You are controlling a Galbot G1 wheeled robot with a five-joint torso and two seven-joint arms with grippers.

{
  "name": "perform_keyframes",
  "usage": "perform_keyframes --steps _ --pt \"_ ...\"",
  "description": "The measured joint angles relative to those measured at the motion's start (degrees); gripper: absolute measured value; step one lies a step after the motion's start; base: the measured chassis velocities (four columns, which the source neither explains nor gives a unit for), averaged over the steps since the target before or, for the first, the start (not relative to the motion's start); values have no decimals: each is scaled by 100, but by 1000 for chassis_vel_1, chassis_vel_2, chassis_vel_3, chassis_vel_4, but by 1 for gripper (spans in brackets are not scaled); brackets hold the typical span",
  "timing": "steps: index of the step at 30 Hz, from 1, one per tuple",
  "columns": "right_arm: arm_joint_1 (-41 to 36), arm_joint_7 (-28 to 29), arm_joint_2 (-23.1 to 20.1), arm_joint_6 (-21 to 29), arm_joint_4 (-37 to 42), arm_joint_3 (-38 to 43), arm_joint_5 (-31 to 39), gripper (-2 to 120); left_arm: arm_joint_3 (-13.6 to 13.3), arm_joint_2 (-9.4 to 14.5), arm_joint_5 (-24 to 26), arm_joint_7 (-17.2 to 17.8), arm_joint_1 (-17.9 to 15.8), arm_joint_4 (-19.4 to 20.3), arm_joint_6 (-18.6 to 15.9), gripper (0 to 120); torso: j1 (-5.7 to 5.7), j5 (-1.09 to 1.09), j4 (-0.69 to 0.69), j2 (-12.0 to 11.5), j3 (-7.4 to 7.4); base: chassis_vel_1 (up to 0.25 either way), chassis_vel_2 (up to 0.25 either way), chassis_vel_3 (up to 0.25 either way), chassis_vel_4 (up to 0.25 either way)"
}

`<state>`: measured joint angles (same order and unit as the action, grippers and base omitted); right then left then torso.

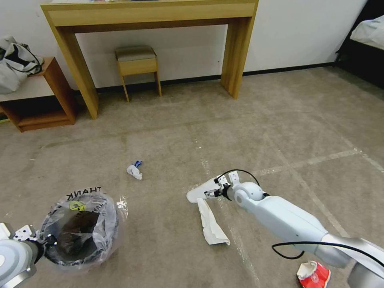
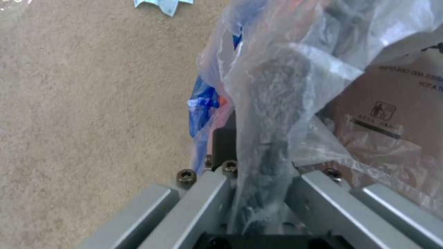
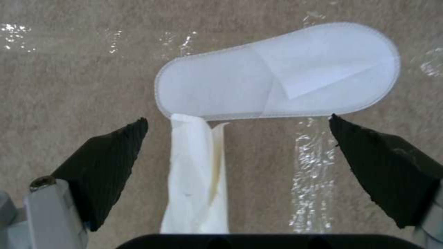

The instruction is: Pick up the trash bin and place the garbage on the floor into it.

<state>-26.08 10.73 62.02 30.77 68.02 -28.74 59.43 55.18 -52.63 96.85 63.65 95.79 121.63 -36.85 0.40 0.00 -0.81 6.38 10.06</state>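
The trash bin (image 1: 82, 228), lined with a clear bag with black lettering, is at the lower left of the head view. My left gripper (image 1: 47, 241) is shut on its left rim. In the left wrist view the left gripper (image 2: 261, 162) pinches the rim through the bag (image 2: 295, 69). My right gripper (image 1: 211, 194) hangs open just above the floor. A crumpled white paper (image 3: 196, 180) lies between its fingers (image 3: 106, 162), touching a white slipper (image 3: 277, 72). More garbage lies around: a small white-and-blue wad (image 1: 135, 170) and a red-and-white piece (image 1: 314, 274).
A wooden desk (image 1: 152, 16) with a stool (image 1: 137, 64) under it stands against the far wall. A low shelf (image 1: 44, 104) is at the far left, and a bed (image 1: 368, 36) at the far right. Shiny tape strips (image 1: 312, 162) cross the carpet. A light-blue scrap (image 2: 161, 4) lies beyond the bin.
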Motion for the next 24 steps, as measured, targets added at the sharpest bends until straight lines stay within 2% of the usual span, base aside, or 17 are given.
perform_keyframes --steps 10,24 --pt "-300 98 68 107 106 74 114 100 -125 -32 -98 -58 -106 -126 11 0 0 0 -1 0 0 0 0 0 0" --pt "-613 190 69 139 10 244 98 100 -144 -61 -165 -132 -118 -191 13 0 0 0 -1 0 0 0 0 0 0"
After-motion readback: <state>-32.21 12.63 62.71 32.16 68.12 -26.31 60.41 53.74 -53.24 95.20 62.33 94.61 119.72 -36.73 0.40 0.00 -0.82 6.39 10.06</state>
